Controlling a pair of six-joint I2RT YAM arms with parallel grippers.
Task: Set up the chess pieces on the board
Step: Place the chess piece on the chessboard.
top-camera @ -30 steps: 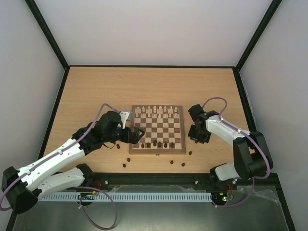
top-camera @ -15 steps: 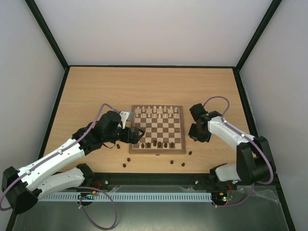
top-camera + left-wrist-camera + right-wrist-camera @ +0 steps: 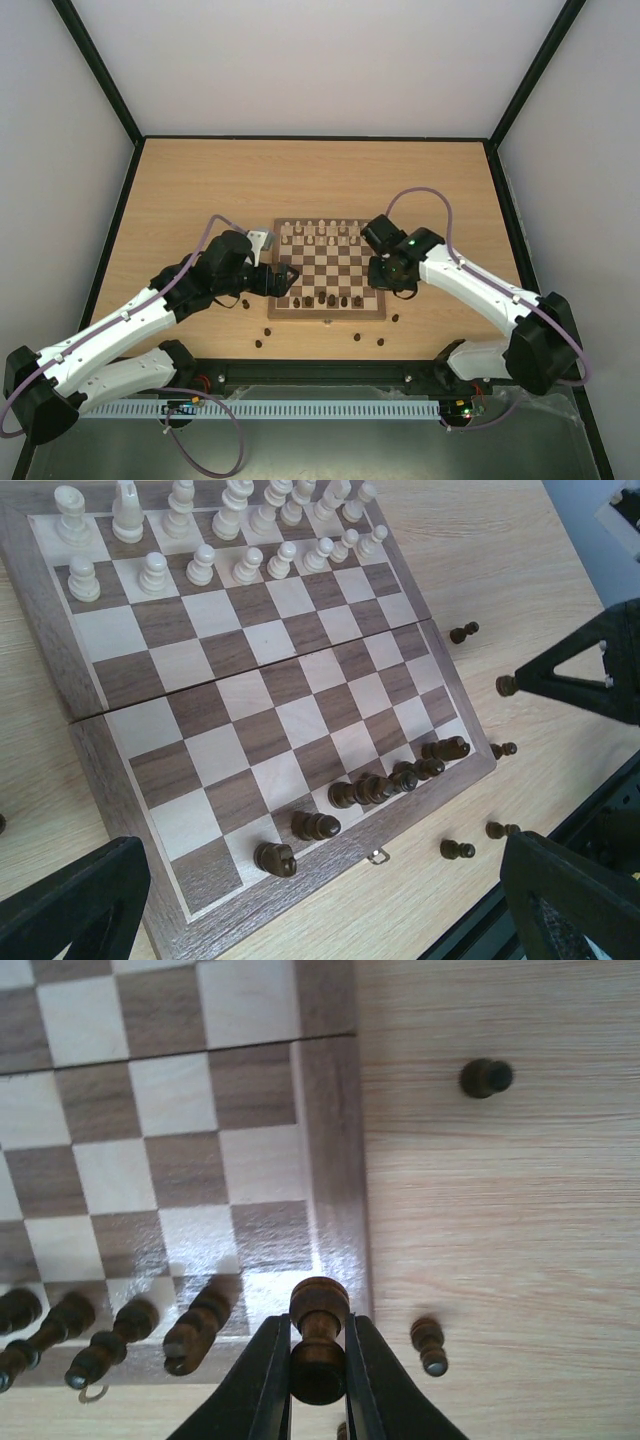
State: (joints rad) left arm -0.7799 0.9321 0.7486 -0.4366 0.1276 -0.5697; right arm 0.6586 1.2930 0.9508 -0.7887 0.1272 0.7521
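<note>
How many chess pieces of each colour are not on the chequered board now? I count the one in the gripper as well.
Pale cream turned wooden pieces: 0
Dark brown turned wooden pieces on the light wooden table: 9
Dark brown wooden piece held in the right gripper: 1
Total: 10

glossy wooden board [image 3: 335, 1160], matt woodgrain table [image 3: 500, 1210]
</note>
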